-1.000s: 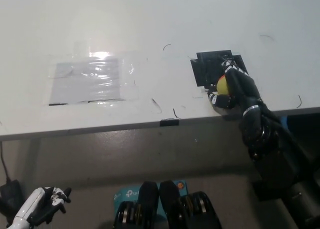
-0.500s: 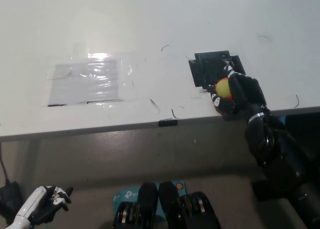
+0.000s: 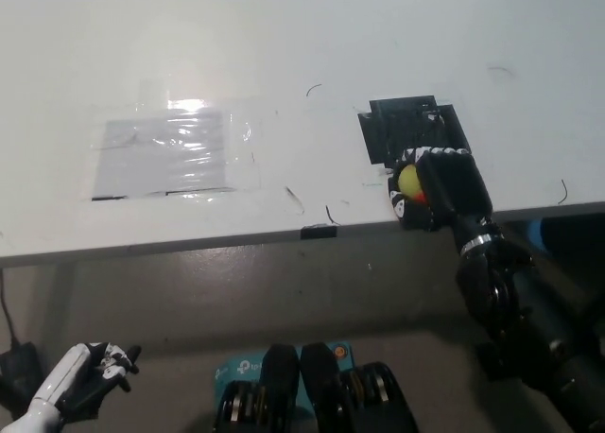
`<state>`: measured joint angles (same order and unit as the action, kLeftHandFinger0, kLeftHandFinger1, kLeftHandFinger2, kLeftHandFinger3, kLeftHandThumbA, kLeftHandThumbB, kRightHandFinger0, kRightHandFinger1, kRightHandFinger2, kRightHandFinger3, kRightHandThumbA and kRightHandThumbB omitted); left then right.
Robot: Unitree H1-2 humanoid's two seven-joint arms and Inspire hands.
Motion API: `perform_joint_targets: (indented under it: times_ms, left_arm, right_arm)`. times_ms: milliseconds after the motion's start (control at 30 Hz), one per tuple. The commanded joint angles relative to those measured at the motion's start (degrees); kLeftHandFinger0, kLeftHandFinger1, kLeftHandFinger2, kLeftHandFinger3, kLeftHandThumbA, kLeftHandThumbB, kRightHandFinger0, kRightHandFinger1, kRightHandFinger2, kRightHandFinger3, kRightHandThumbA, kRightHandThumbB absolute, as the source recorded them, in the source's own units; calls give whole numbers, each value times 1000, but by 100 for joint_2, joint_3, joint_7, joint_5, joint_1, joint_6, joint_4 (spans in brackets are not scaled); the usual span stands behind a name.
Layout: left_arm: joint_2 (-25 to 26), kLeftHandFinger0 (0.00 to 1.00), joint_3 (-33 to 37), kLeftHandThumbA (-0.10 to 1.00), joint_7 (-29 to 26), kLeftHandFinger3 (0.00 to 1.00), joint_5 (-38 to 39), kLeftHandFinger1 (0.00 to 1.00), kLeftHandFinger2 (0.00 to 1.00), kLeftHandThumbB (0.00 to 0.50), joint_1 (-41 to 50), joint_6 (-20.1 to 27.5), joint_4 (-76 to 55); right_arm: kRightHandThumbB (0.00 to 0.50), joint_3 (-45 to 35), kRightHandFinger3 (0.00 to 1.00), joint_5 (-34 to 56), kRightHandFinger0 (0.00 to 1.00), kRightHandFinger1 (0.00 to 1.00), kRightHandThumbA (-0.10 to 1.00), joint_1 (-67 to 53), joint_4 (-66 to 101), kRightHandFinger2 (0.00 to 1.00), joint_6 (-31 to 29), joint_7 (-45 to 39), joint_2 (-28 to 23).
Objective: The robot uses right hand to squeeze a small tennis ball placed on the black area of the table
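A small yellow tennis ball [image 3: 409,181] sits at the near edge of the black area [image 3: 402,127] on the white table [image 3: 284,55]. My black right hand [image 3: 438,186] is wrapped around the ball from the right, its fingers curled over it, so only the ball's left side shows. The hand covers the lower right part of the black area. My white left hand [image 3: 83,380] rests below the table at the lower left, fingers loosely curled, holding nothing.
A clear plastic sheet [image 3: 170,152] is taped flat on the table's left half. The table's front edge [image 3: 236,236] runs across the picture with a small black tab [image 3: 319,232]. A teal box [image 3: 232,367] lies on the floor below.
The right hand has turned and closed further over the ball, hiding more of it. The wrist shifted slightly left and toward me. The left hand barely moved.
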<state>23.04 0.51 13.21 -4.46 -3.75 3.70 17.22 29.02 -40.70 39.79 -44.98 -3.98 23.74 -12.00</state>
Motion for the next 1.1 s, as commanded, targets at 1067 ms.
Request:
perform_joint_targets:
  times_ms: [1067]
  left_arm:
    - [122, 121, -85, 653, 26, 387, 59, 82, 259, 461, 127, 146, -118]
  right_arm:
    - [304, -1379, 162, 598, 0, 0, -100, 84, 1418, 247, -936, 644, 278]
